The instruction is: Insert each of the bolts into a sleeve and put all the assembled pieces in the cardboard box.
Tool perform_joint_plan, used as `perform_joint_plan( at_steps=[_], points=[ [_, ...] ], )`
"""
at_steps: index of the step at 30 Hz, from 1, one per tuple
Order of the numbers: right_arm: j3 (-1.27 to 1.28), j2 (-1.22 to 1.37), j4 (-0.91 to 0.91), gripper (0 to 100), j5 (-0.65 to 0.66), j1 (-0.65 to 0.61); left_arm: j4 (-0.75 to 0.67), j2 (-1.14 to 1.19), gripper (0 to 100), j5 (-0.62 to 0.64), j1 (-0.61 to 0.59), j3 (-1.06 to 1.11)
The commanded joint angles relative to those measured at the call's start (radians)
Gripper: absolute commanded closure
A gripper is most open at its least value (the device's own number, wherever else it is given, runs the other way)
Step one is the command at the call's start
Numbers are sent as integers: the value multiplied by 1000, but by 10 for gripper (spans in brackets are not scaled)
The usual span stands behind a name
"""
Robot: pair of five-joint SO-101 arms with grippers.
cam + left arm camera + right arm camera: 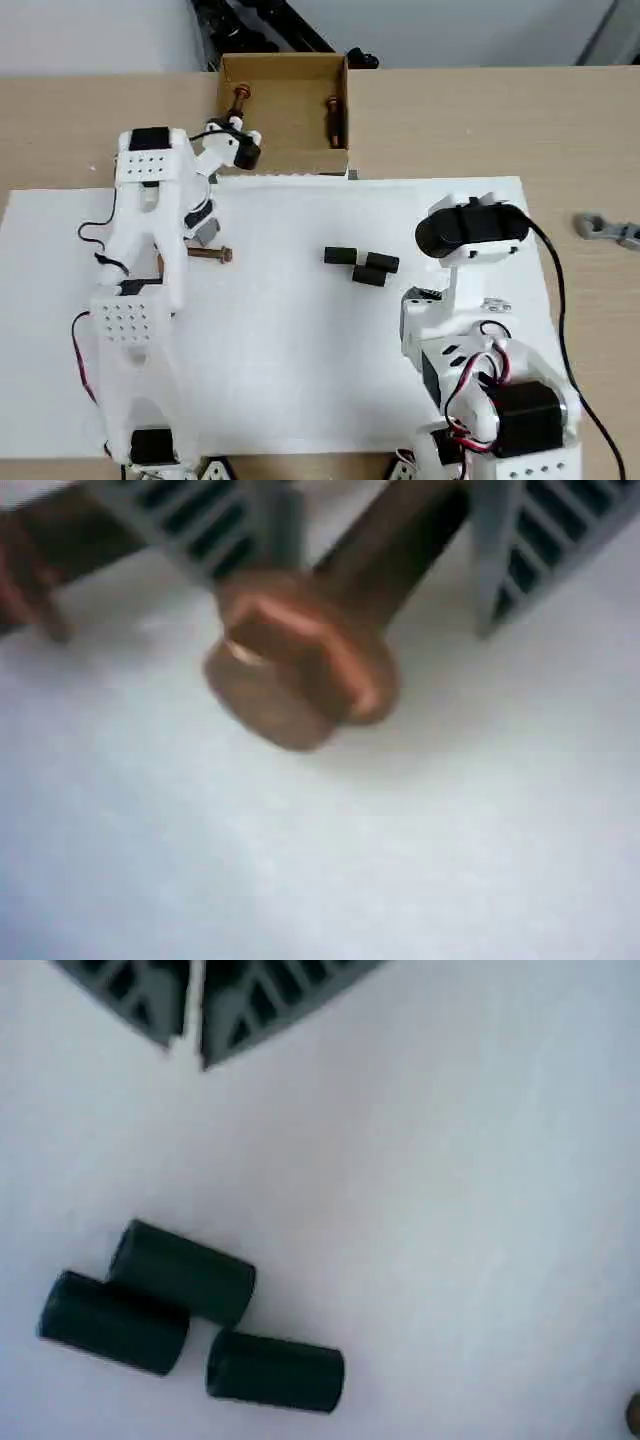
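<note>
A copper bolt [210, 255] lies on the white sheet [300, 380] by the left arm. In the left wrist view its hex head [300, 670] faces the camera, and its shank runs up between the spread fingers of my left gripper [370, 590], which is open and straddles it; the same gripper [205, 238] hangs just over the bolt. Three black sleeves [362, 265] lie loose mid-sheet. They show again as a sleeve cluster [180, 1320] a short way from my right gripper [195, 1040], which is shut and empty. The cardboard box [285, 150] at the back holds two bolts [238, 100].
A brown blur [35, 560], perhaps another bolt, lies beside the left gripper. A metal tool [605, 230] rests on the bare table at the far right. The right arm's black motor [470, 230] stands just right of the sleeves.
</note>
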Motion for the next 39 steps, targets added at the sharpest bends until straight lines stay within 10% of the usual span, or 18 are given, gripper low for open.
perform_joint_plan(
  at_steps=[1, 15, 31, 39],
  points=[
    [-5, -2, -10, 995, 6, 7, -21, 25, 995, 3, -29, -10],
    [-40, 269, -5, 995, -91, 10, 11, -175, 994, 112, -61, -10],
    [-686, 1035, 151, 991, -110, -5, 75, -497, 994, 419, -91, 39],
    [-738, 1145, 145, 991, 215, -142, 41, -864, 994, 500, -52, 326]
  ],
)
